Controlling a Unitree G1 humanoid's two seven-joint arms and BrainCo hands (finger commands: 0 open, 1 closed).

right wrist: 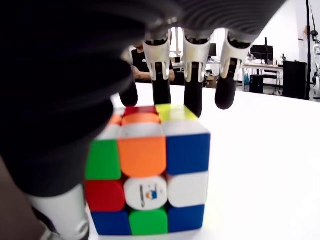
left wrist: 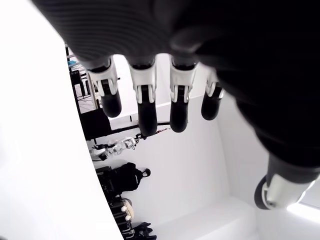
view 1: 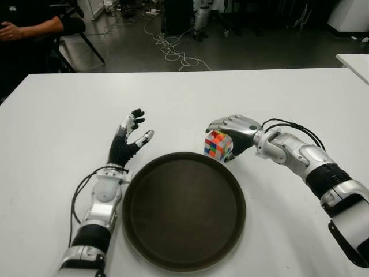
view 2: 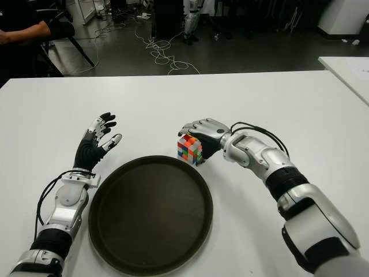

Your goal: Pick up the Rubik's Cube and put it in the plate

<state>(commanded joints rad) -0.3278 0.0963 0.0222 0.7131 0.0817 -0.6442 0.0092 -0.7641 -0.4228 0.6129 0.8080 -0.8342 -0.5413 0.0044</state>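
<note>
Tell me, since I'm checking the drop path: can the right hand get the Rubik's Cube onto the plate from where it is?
Probably yes. The right hand is around the Rubik's Cube just beyond the plate rim, with nothing between them. The left hand is open, off to the plate's left.

one rubik's cube (view 1: 218, 144), one plate (view 1: 183, 210), at least two tables, two hands (view 1: 131, 135) (view 1: 230, 134), at least two people.

— What blocks the right hand (view 1: 230, 134)?
— Only the Rubik's Cube (view 1: 218, 144) under its fingers; the plate (view 1: 183, 210) rim lies just in front of the cube.
— Any open room?
— Bare worktop (view 1: 277, 98) ahead of the hand; the left hand (view 1: 130, 138) sits across the plate, well apart.
</note>
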